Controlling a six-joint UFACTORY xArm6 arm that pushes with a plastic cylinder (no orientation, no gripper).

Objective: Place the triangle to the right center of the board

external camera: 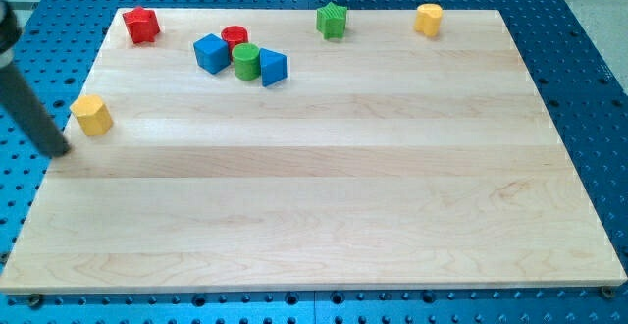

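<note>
At the far left of the frame, my tip (61, 151) rests on the board's (324, 216) left edge, just below and to the left of the yellow hexagonal block (91, 115), close to it but apart. My rod has no jaws, so it holds nothing and can only push.

In the upper left corner sits the red star-like block (141, 25). Further right is a tight cluster: the blue cube (210, 52), the red cylinder (234, 36) behind, the green cylinder (245, 61), and the blue triangle (272, 67), which touches the green cylinder on its right side. Then come the green star block (333, 19) and the yellow heart block along the top edge.

I judge that the push is not yet begun; the approach is in hand. The next move calls for bringing my tip to the triangle's left side, probably between it and the green cylinder, then pushing it rightward and slightly downward to the middle right.
</note>
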